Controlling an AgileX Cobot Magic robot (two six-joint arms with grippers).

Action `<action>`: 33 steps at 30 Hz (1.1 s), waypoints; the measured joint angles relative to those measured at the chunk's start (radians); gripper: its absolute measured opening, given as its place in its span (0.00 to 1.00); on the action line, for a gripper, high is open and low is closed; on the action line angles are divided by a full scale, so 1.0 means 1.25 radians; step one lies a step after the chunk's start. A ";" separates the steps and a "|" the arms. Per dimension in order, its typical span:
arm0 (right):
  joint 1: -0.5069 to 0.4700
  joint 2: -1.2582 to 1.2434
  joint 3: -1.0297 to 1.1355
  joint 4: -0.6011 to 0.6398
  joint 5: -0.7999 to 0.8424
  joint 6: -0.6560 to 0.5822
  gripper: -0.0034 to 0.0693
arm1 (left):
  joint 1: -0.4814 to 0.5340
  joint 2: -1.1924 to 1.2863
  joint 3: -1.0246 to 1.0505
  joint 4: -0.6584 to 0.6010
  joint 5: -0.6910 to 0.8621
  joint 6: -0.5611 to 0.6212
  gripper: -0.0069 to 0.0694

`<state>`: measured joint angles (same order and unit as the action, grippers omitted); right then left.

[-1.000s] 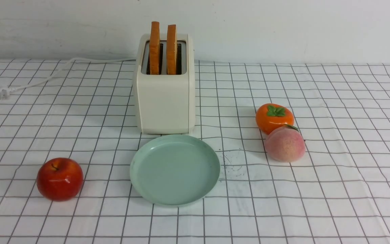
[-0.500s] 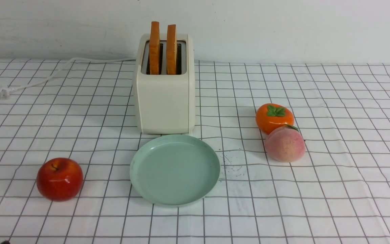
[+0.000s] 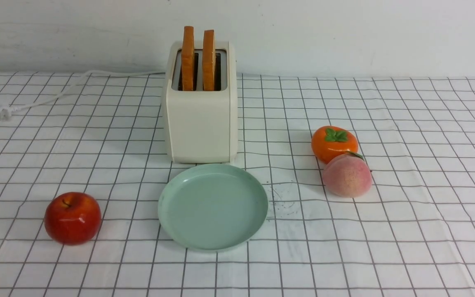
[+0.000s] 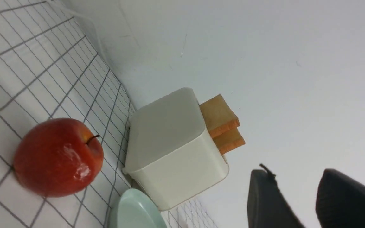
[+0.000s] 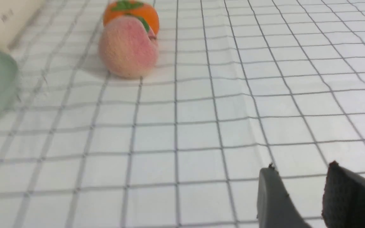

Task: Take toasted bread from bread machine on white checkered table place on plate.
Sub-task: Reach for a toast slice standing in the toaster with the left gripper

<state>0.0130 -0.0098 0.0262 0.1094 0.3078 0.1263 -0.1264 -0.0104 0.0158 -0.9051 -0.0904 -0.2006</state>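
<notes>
The cream-white bread machine (image 3: 200,111) stands at the back middle of the white checkered table (image 3: 406,231). Two slices of toasted bread (image 3: 187,57) (image 3: 209,60) stand upright in its slots. Just in front of it lies the mint-green plate (image 3: 212,206), with nothing on it. Neither gripper shows in the front view. In the left wrist view my left gripper (image 4: 295,172) is open and holds nothing. It is off the table and well short of the bread machine (image 4: 173,148) and its toasted bread (image 4: 220,117). My right gripper (image 5: 301,167) is open over bare cloth, nothing between its fingers.
A red apple (image 3: 72,218) sits to the left of the plate. An orange persimmon (image 3: 334,143) and a pink peach (image 3: 346,174) touch each other to the right. The white cord (image 3: 56,93) runs from the bread machine to a plug (image 3: 2,112) at far left.
A small dark shape showed at the front view's bottom left edge half a second ago and is gone now. Nothing on the table has moved.
</notes>
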 joint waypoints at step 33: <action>0.076 0.597 -0.824 0.196 0.485 -0.219 0.11 | -0.160 1.067 -0.933 0.144 0.260 0.622 0.08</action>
<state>0.1074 0.7366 -1.0037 0.3546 0.9139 -0.1473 -0.3260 1.3233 -1.1509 -0.7257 0.2343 0.5768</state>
